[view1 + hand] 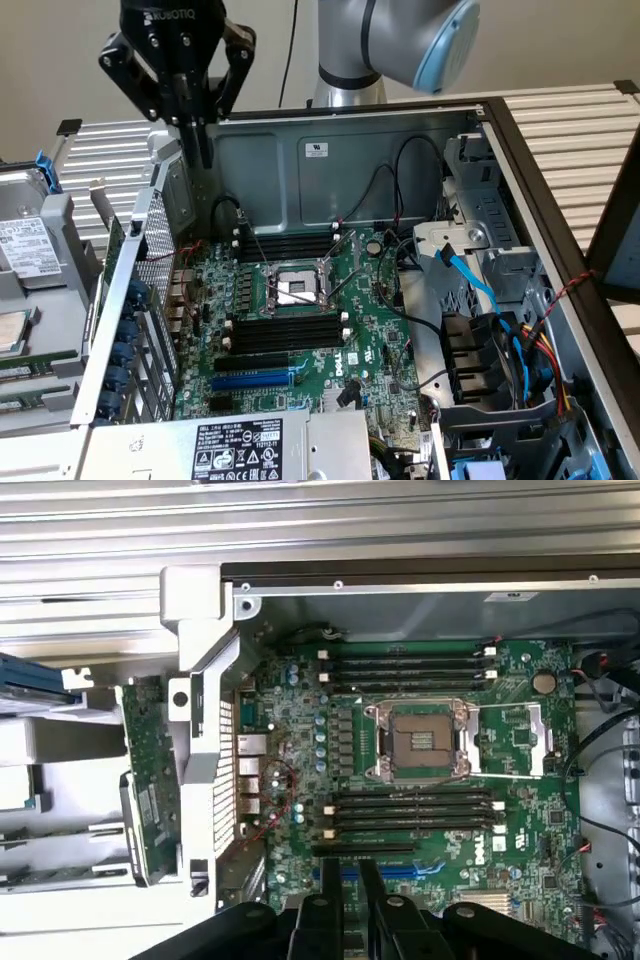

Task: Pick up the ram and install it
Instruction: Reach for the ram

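We think the ram [150, 780] is one of the narrow green sticks in the grey tray just outside the case wall [205, 770], seen at the lower left in the exterior view. The exterior view shows the pincer [200, 155] high above that wall. Its fingers [333, 880] are a little apart and hold nothing.

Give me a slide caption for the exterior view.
Gripper hangs above the open computer case at the exterior view's left; motherboard and memory slots lie exposed below.

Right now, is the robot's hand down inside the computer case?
No, the hand hangs over the top edge of the computer case, at the exterior view's left, well above the green motherboard.
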Available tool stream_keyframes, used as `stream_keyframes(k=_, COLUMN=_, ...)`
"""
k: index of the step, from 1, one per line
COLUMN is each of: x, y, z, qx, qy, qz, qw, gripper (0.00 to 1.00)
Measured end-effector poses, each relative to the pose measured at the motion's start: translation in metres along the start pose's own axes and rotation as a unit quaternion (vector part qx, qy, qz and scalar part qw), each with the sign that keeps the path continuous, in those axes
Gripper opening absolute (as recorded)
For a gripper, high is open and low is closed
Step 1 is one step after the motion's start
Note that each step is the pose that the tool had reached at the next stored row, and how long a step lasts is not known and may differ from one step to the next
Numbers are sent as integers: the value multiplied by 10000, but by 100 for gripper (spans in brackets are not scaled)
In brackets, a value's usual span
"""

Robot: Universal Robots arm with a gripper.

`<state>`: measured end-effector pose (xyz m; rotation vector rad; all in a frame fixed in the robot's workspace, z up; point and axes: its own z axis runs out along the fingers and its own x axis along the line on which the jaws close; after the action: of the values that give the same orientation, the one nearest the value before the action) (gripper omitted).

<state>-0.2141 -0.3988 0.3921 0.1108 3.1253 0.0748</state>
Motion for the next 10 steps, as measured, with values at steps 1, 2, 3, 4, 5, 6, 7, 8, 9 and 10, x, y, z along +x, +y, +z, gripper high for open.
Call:
stream_keyframes(k=1, x=45, y=-3, z=0, qx=0, qy=0, qz=0, qw=10000, gripper=24)
stream_keyframes(k=2, x=90, y=-6, z=0, qx=0, qy=0, qz=1, qw=10000, gripper=30)
stream_keyframes(k=3, x=136, y=-9, z=1, qx=0, qy=0, qz=1, qw=10000, gripper=36)
stream_keyframes(k=4, x=181, y=-13, z=2, qx=0, qy=0, qz=0, qw=10000, gripper=36)
stream_keyframes(k=5, x=226, y=-16, z=2, qx=0, qy=0, qz=0, qw=10000, gripper=36)
stream_keyframes(k=6, x=272, y=-19, z=3, qx=0, qy=0, qz=1, qw=10000, gripper=42)
stream_keyframes(k=7, x=317, y=-22, z=3, qx=0, qy=0, qz=1, qw=10000, gripper=42)
stream_keyframes(k=8, x=363, y=-26, z=4, qx=0, qy=0, qz=1, qw=10000, gripper=42)
stream_keyframes(k=9, x=409, y=-29, z=6, qx=0, qy=0, qz=0, qw=10000, gripper=42)
stream_keyframes(k=10, x=454, y=-33, z=8, qx=0, qy=0, qz=0, qw=10000, gripper=42)
